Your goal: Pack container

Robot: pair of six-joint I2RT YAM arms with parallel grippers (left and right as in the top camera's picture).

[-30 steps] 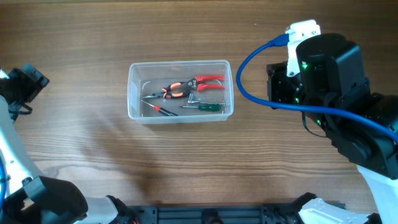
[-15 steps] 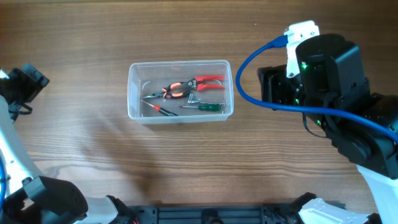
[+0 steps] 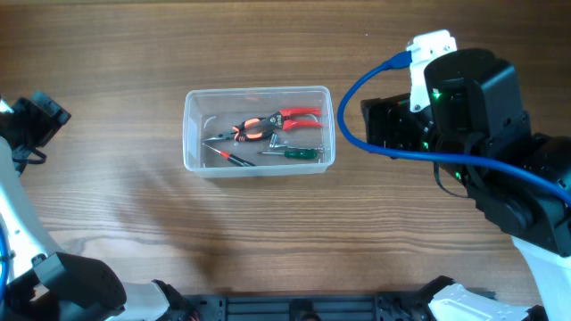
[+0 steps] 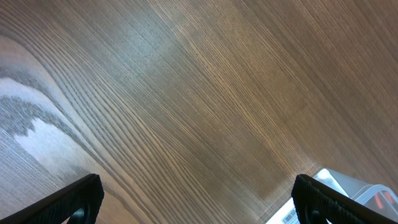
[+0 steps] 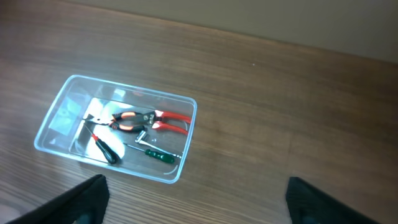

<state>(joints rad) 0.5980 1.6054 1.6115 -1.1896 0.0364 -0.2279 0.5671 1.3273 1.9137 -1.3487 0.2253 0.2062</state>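
Container: the clear container (image 3: 259,167) sits mid-table (image 3: 134,53), long side running left to right, open at the top, with no lid that I can see.
Inside the container: red-handled pliers (image 3: 268,125) lie across the middle. A green-handled screwdriver (image 3: 299,153) is below them toward the container's right end, and a red-and-black screwdriver (image 3: 234,158) is toward its left end. There are small metal bits among them, too small for me to name.
Right gripper: the right gripper (image 5: 196,183) is off the container's right end, raised and apart from it. Its jaws are spread wide with nothing between them, and its camera looks down on the whole container.
Left gripper: the left gripper (image 4: 196,186) is well away from the container's left end. Its jaws are also spread wide and empty, with only bare wood grain below.
Step in hand: late in the packing, I'd judge. Every tool I can see is already in the container, and neither arm carries anything.
Next move: if another piece is to go in, it lies outside these views, and an arm would have to go and find it. Otherwise the arms need only keep off the rim.
Care: the tools lie loose, so a knock on the container's wall would likely shift them.
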